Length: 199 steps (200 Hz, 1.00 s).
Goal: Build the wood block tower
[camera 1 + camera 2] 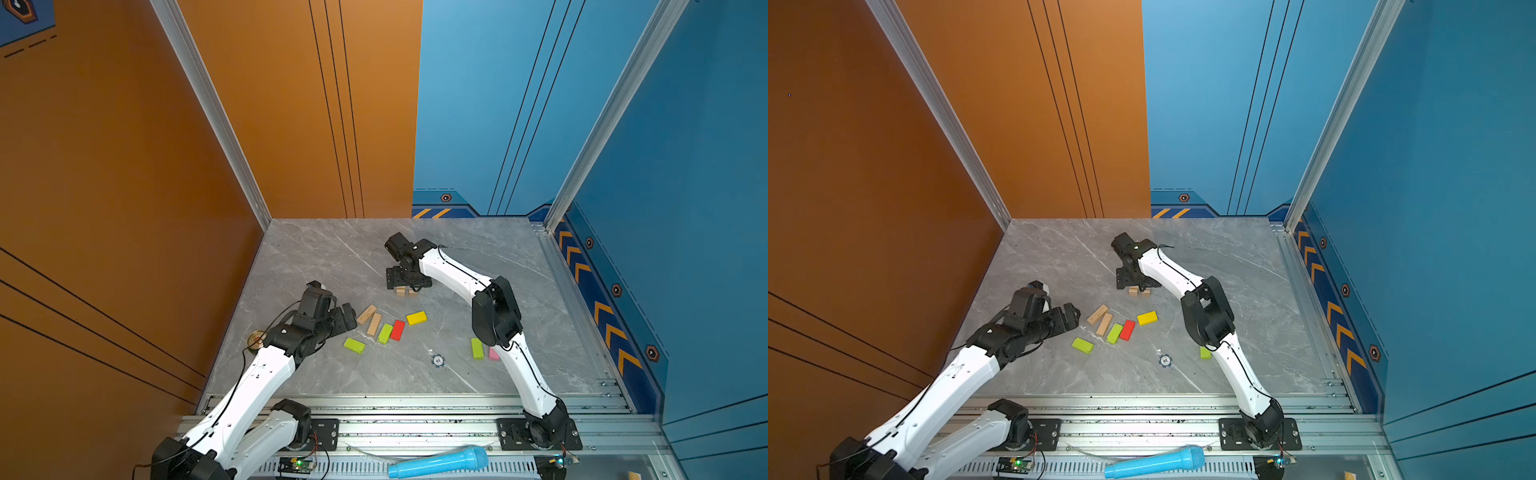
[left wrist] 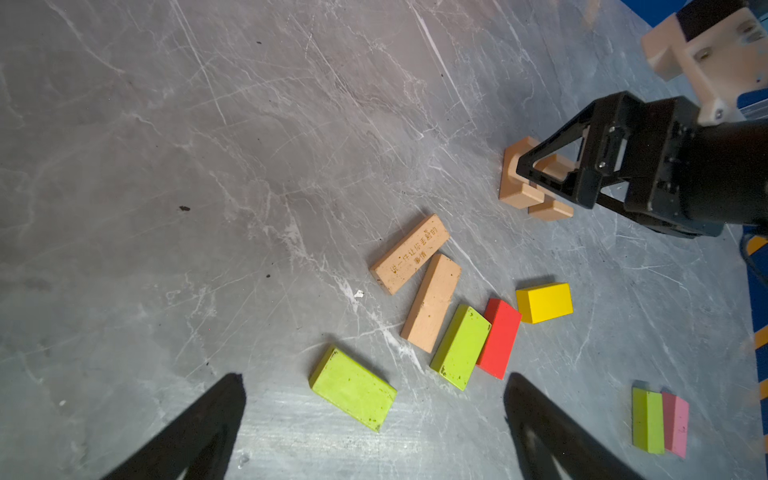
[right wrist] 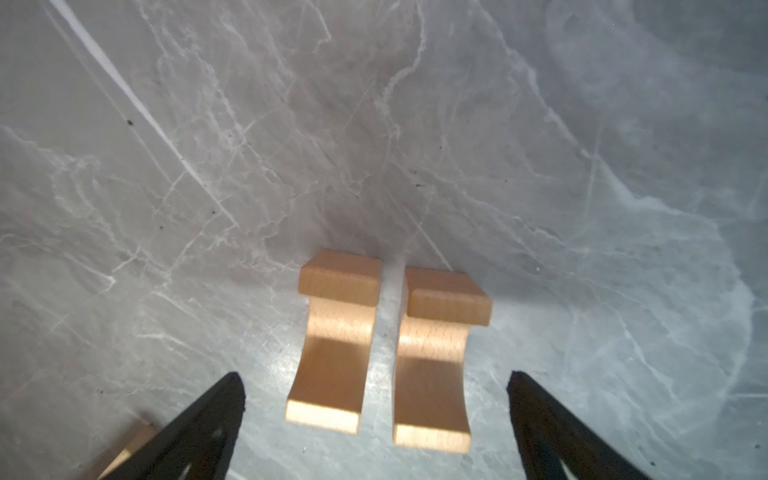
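The surface (image 1: 316, 266) is a smooth grey slab with white marble-like veins. Its far middle carries a notched tan block (image 3: 334, 353) and its twin (image 3: 432, 365). Both are pale, fine-grained wood with scooped waists and square ends, and they lie parallel with a narrow gap between them. The right end effector (image 1: 406, 286) hangs over this pair with its jaws wide, one black finger on each side, and the right wrist view shows both fingers clear of the wood. The rest of the wood blocks lie loose in the middle of the surface, nearer than the pair. They include an engraved tan block (image 2: 409, 253) cornered against a plain tan block (image 2: 432, 303). Next comes a matte lime green block (image 2: 460, 347) pressed along a red block (image 2: 498, 338), with a yellow block (image 2: 544, 302) just beside the red one. A scuffed lime block (image 2: 352, 388) lies alone to the left. The left end effector (image 1: 348, 316) hovers just left of this cluster, spread wide and empty. To the right, an upright lime block (image 2: 647, 419) touches a pink block (image 2: 675, 424), which the right forearm hides in the top right view. A round blue-white token (image 1: 437, 360) lies near the middle front. A brass-coloured disc (image 1: 256, 340) sits at the left edge, partly behind the left arm. A light blue microphone-shaped object (image 1: 438, 462) rests on the near rail.
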Available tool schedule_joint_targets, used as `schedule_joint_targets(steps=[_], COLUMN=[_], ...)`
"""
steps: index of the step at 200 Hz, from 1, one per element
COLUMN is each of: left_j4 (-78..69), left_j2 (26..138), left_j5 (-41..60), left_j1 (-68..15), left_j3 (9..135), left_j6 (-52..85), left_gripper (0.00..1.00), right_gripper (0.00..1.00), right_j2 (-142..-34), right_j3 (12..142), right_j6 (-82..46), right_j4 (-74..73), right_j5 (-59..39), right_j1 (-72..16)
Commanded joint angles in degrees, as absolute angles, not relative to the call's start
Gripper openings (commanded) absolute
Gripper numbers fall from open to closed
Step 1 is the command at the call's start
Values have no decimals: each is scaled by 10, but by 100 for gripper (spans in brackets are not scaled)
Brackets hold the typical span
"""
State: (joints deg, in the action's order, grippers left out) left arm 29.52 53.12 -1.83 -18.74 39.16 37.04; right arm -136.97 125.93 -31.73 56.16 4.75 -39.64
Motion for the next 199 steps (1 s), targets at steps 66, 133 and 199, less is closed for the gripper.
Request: schedule_joint_targets(steps=[66,133,199], left_j4=[341,394,394], left_j2=[424,345,357], left_j5=[-7,-47,-54], left_j1=[-213,-251,-257], left_j3=[307,282,290], left_j6=[414,449,448], left_gripper=[99,98,98], right_gripper=[100,100,100], right_j2=[-1315,-1377,-1423], right_j3=[1275,1310,1339], right_j6=[-164,-139,-209], right_j4=[574,574,574], right_j5=[-26,-68,-56], right_j1=[-477,-503,-520])
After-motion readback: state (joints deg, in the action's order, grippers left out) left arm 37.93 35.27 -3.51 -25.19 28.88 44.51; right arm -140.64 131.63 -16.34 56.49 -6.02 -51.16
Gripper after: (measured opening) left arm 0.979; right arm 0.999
